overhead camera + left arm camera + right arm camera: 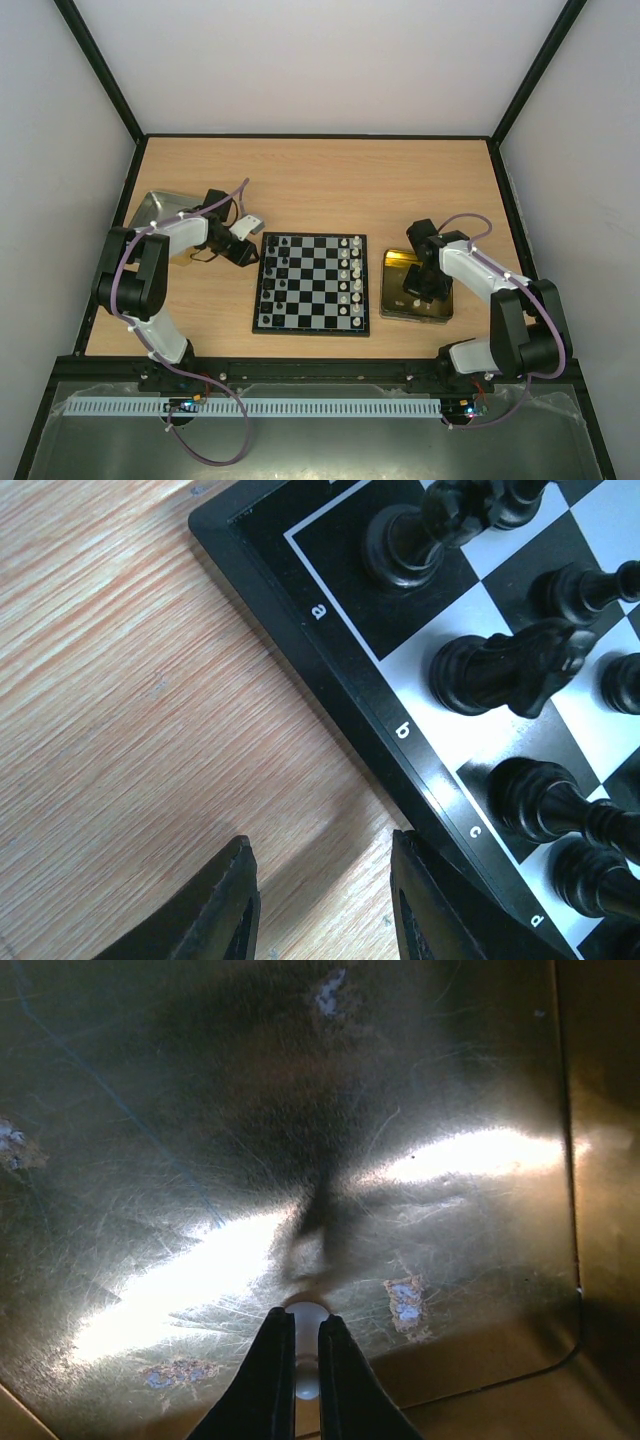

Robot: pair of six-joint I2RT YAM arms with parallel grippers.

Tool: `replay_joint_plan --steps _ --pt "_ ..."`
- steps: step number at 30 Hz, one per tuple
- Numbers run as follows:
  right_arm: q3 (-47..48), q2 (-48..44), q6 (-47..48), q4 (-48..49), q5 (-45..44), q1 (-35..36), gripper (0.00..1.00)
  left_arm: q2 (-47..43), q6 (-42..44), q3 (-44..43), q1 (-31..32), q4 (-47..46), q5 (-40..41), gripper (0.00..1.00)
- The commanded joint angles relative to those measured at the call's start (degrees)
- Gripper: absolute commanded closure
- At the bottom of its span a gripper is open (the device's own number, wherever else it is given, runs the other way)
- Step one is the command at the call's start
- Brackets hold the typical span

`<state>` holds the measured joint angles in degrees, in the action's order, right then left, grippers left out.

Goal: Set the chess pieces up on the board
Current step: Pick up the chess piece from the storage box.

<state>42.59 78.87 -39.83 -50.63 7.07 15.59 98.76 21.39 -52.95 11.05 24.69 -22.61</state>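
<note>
**Spotter:** What's your right claw (pixel 297 1360) got?

**Operator:** It's pinched tight on a tiny cream chess piece (pixel 306 1314), right at the fingertips, low over the scratched gold metal tray (pixel 200 1110).

**Spotter:** What's the risk?

**Operator:** It's a thin tip grip. I reckon a quick lift could let it twist or pop out.

**Spotter:** And the left claw (pixel 320 880)?

**Operator:** It's partly open and empty above the light wooden tabletop (pixel 120 730). The small black-and-silver chequered board (pixel 335 695) has its rim right against one finger, with the black chess pieces (pixel 500 670) just beyond. If I drift sideways that way I'd topple them.
</note>
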Motion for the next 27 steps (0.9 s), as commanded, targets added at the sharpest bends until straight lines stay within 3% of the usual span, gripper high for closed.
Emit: replay_joint_plan --steps 1,4,8,21,27 --pt "0.62 1.22 0.51 0.26 -2.08 -0.32 0.97 3.51 0.32 3.29 -0.15 3.44 3.1 0.62" --pt "-0.05 1.22 0.59 0.54 -1.57 -0.35 0.83 3.41 0.33 3.24 -0.15 3.53 3.1 0.62" --pt "0.11 1.05 0.71 -0.34 -0.76 -0.37 0.78 3.54 0.37 3.16 -0.15 3.53 3.1 0.62" --pt "-1.85 -1.14 0.59 -1.32 2.31 -0.36 0.79 3.83 0.24 2.77 -0.15 3.7 3.1 0.62" --pt "-2.03 -1.3 0.74 -1.4 2.24 -0.32 0.9 3.42 0.24 3.02 -0.15 3.62 3.36 0.62"
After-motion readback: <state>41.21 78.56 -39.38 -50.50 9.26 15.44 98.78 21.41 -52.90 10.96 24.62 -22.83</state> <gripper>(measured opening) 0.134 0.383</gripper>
